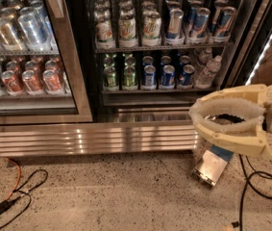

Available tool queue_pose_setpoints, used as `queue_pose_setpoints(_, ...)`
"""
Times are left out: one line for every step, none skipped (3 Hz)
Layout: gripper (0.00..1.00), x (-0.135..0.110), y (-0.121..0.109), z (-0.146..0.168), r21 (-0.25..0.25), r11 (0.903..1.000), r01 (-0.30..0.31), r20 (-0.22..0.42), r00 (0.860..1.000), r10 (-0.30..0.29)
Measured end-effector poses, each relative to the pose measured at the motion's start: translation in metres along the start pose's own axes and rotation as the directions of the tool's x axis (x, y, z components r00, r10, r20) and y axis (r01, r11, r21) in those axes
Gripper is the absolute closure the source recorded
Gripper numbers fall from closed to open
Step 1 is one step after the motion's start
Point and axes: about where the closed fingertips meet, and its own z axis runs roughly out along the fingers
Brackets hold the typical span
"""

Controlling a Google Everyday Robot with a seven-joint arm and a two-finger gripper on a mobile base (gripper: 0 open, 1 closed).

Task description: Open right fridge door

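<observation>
The steel drinks cooler (102,141) fills the upper part of the camera view. At the far right, the right fridge door (255,37) appears swung outward and shows nearly edge-on: a dark frame with a brushed-steel edge and a lit white strip beside it. The right compartment's cans and bottles (150,76) show with no glass in front. My gripper (193,115) hovers low at the right, in front of the cooler's bottom grille and left of the door edge. Its cream fingers (224,100) curve into a loop with the tips meeting, and they hold nothing.
The left glass door (68,57) is closed over red and silver cans. A small steel plate with blue tape (211,166) lies on the speckled floor under my gripper. Orange and black cables (10,196) lie at the lower left, and a black cable (243,186) at the right.
</observation>
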Motion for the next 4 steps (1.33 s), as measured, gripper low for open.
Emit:
queue_pose_setpoints(1.00, -0.012, -0.036, 0.017, -0.041, 0.9887, 0.144, -0.031, 0.989, -0.146)
queue_pose_setpoints(1.00, -0.029, -0.067, 0.034, -0.086, 0.9593, 0.269, -0.037, 0.961, -0.273)
queue_pose_setpoints(1.00, -0.037, -0.089, 0.046, -0.095, 0.9326, 0.348, -0.051, 0.934, -0.354)
queue_pose_setpoints(1.00, -0.049, -0.098, 0.053, -0.107, 0.8977, 0.427, -0.095, 0.894, -0.437)
